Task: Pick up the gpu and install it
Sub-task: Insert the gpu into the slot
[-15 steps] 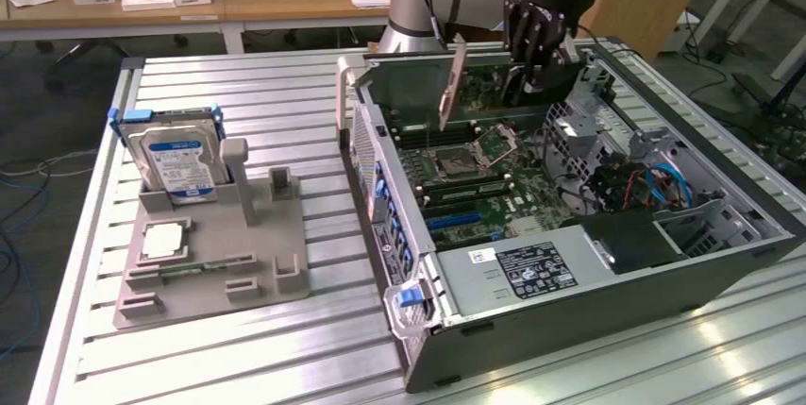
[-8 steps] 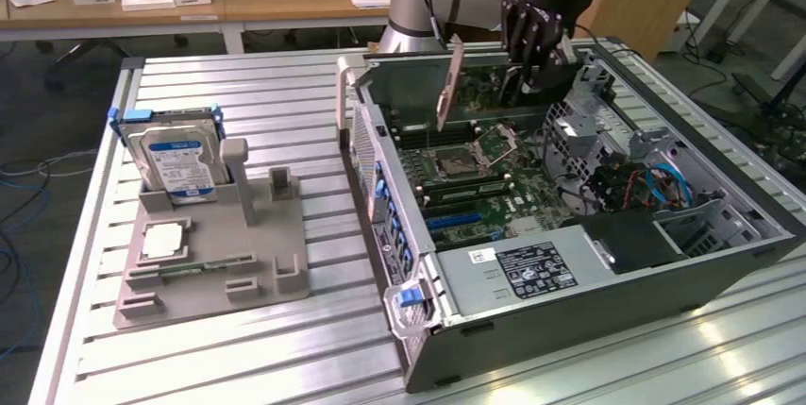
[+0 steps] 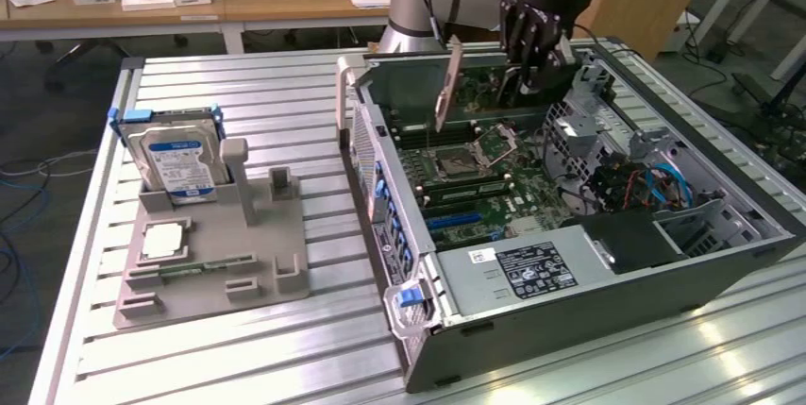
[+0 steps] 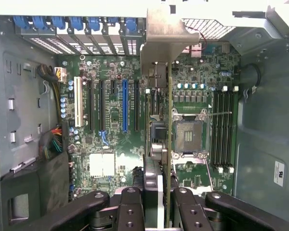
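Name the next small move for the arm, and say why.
Probably shift sideways toward the blue slot before lowering: the jaws hold the gpu upright and parallel to the slots, but its edge seems lined up beside the CPU socket, not over a slot.

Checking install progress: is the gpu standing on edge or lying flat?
On edge: the gpu shows edge-on, gripped by the gripper, above the motherboard. Seated or not: cannot tell.
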